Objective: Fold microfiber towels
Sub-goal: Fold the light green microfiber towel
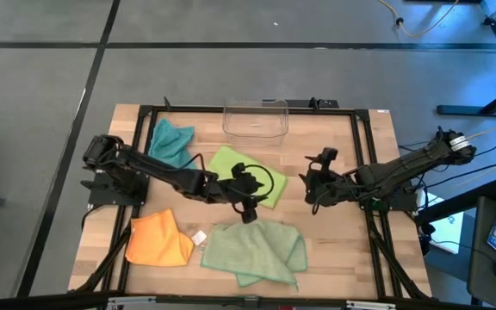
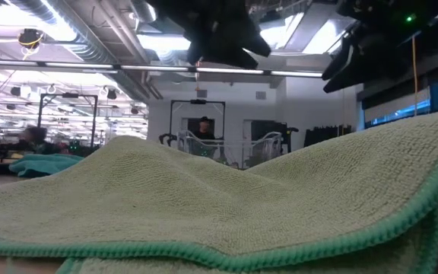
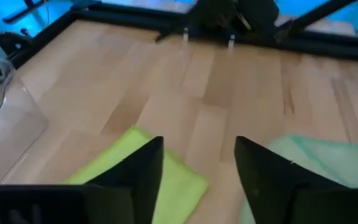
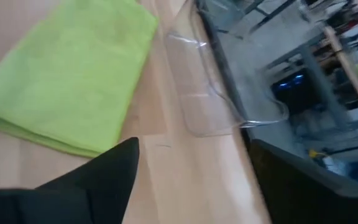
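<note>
Four microfiber towels lie flat on the wooden table. The teal one (image 1: 169, 140) is at the far left, the folded lime green one (image 1: 250, 176) in the middle, the orange one (image 1: 158, 242) at the near left, and the larger pale sage one (image 1: 257, 251) at the near middle. My left gripper (image 1: 250, 207) hangs open above the gap between the lime towel (image 3: 138, 168) and the sage towel (image 3: 328, 155), with nothing between its fingers. Right of the lime towel (image 4: 67, 81), my right gripper (image 1: 310, 188) is open too, raised off the table and empty.
A clear plastic bin (image 1: 255, 119) stands at the table's far edge, behind the lime towel. A black frame (image 1: 364, 146) runs around the work area. Bare wood (image 1: 334, 241) lies right of the sage towel. A person stands in the room beyond the table (image 2: 203, 129).
</note>
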{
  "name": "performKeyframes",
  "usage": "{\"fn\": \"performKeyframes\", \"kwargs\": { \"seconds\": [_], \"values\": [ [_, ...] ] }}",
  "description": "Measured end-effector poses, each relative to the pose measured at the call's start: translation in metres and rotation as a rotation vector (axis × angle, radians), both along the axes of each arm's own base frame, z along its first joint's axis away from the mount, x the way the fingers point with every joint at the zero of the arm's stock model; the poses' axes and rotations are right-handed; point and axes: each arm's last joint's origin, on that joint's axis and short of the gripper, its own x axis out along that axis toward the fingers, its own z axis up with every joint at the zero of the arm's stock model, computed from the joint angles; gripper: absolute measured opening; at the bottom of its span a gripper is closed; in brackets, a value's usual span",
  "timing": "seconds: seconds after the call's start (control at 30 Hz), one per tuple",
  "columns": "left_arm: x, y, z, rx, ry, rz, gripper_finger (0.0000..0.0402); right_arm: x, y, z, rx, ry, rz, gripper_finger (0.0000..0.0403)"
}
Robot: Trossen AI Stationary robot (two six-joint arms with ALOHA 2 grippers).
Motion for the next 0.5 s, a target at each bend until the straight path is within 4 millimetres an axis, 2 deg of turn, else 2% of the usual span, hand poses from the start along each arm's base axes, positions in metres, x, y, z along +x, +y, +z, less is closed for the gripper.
{"fn": "performKeyframes", "kwargs": {
  "seconds": [0.17,0.3,0.4,0.5],
  "values": [
    [0.006,0.0,0.004,-0.011,-0.082,-0.008,0.0223,0.0,0.002,-0.001,0.038,0.034,0.053,0.0313],
    [0.01,0.0,0.015,-0.085,-0.2,0.039,0.0221,0.0,0.004,-0.004,0.052,0.139,0.198,0.0313],
    [0.019,-0.015,0.025,-0.031,-0.225,0.07,0.0221,-0.002,0.007,-0.007,0.085,0.231,0.328,0.0313],
    [0.039,-0.039,0.027,0.117,-0.145,0.046,0.0221,-0.003,0.006,-0.009,0.134,0.286,0.39,0.0313]
  ]
}}
